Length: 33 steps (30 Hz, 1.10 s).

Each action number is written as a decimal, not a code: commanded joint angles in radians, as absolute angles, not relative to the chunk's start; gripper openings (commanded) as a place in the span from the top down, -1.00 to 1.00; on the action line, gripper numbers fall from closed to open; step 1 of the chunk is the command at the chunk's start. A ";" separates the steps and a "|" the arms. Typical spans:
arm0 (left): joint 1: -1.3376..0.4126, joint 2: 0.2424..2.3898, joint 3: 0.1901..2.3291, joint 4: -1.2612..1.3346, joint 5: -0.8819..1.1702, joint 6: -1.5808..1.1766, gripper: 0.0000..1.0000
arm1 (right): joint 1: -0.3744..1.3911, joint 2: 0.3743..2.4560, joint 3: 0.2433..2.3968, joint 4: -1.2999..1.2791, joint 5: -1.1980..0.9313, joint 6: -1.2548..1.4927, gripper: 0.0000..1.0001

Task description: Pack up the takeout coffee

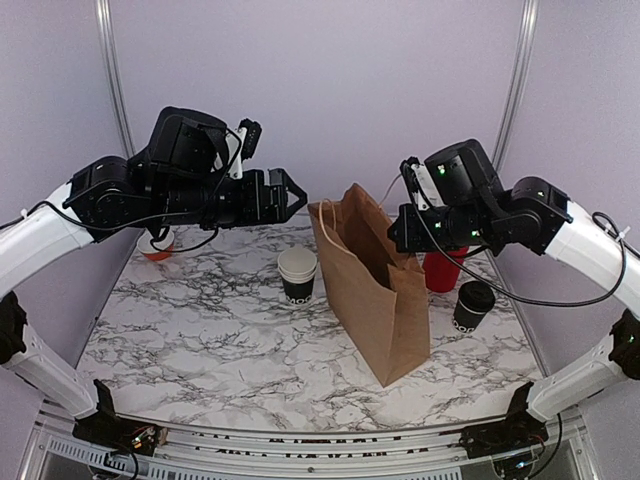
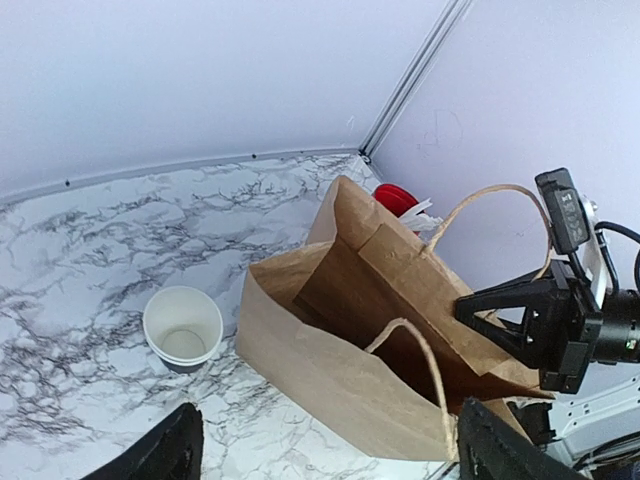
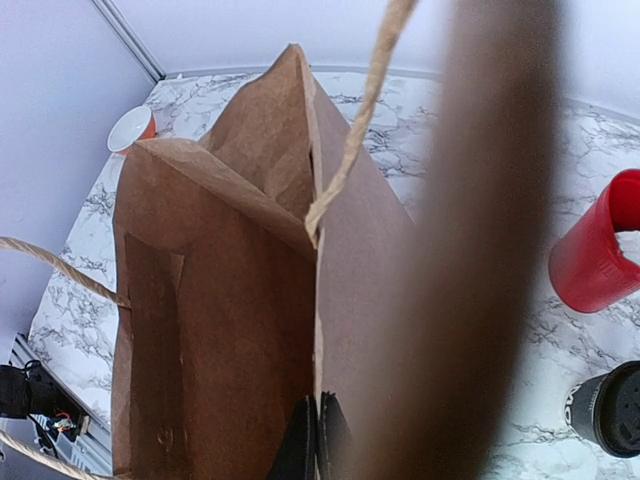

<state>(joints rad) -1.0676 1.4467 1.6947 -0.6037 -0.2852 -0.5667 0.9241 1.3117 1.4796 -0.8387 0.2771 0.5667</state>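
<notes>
Pinches the 3 o'clock rim of the bag (image 1: 375,290) in the right hand (image 1: 405,232), pressed together. Holds the left hand (image 1: 298,197) spread and empty above the counter (image 1: 200,330), 10 o'clock of the bag. Shows the lidded coffee (image 1: 473,305) standing at the bag's 3 o'clock, beside the red cup (image 1: 440,270).

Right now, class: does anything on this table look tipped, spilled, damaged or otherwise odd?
Nothing stands out. The paper bag stands open, its rim pinched by the right claw; the lidded coffee, open cup and red tumbler are all upright, with no spill visible.
</notes>
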 commanded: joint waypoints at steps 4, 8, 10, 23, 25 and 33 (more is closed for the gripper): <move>-1.048 1.424 1.629 -0.427 -0.115 -0.694 -0.63 | 0.910 1.326 1.542 -0.815 0.286 0.545 1.00; -1.047 1.447 1.633 -0.393 -0.069 -0.701 -0.51 | 0.909 1.323 1.543 -0.814 0.293 0.546 1.00; -1.046 1.462 1.639 -0.392 -0.056 -0.702 -0.42 | 0.909 1.322 1.544 -0.812 0.295 0.546 1.00; -1.046 1.525 1.669 -0.420 -0.071 -0.678 -0.07 | 0.907 1.336 1.551 -0.804 0.291 0.540 1.00; -1.046 1.542 1.682 -0.420 -0.055 -0.674 0.01 | 0.907 1.338 1.551 -0.802 0.290 0.539 1.00; -1.045 1.565 1.727 -0.420 -0.010 -0.651 0.57 | 0.905 1.331 1.551 -0.815 0.305 0.540 1.00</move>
